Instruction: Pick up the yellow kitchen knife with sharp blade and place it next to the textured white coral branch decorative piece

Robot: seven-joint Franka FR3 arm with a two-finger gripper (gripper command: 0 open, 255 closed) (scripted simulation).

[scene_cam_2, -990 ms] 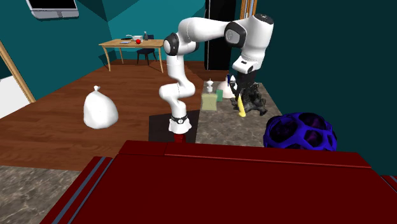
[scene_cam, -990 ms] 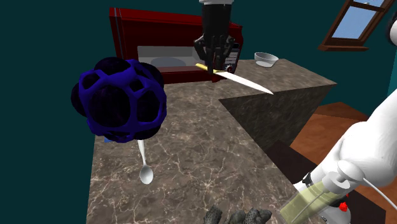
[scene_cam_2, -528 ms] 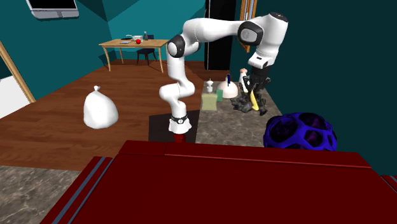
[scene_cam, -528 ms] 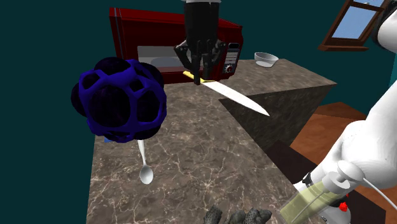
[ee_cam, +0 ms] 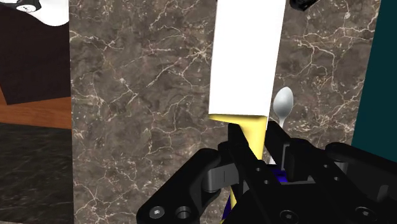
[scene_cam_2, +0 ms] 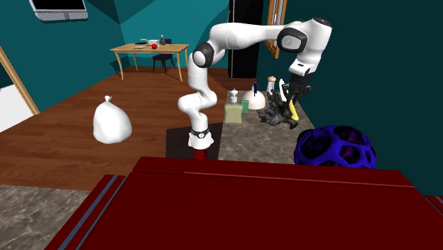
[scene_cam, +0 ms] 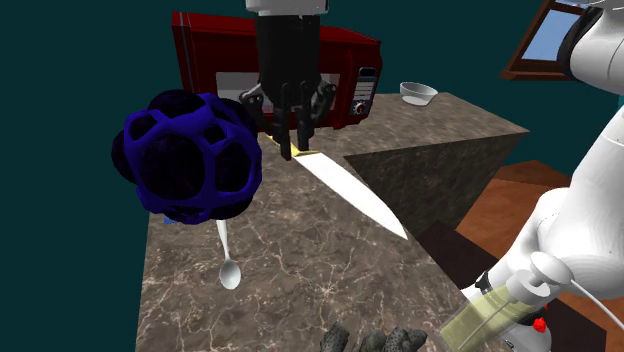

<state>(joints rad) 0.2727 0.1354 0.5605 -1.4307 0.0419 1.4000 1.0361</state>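
Black gripper [scene_cam: 294, 140] clenched on yellow-handled knife [scene_cam: 355, 195] over table [scene_cam: 320, 275], blue lattice ball [scene_cam: 190, 157] at its nine o'clock, spoon [scene_cam: 229, 272] at seven, gripper nearer the ball than earlier.

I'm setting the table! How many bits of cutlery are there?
2. A spoon lies on the counter by the blue ball. A knife hangs over the counter, yellow handle in the shut jaws. The ball may hide more.
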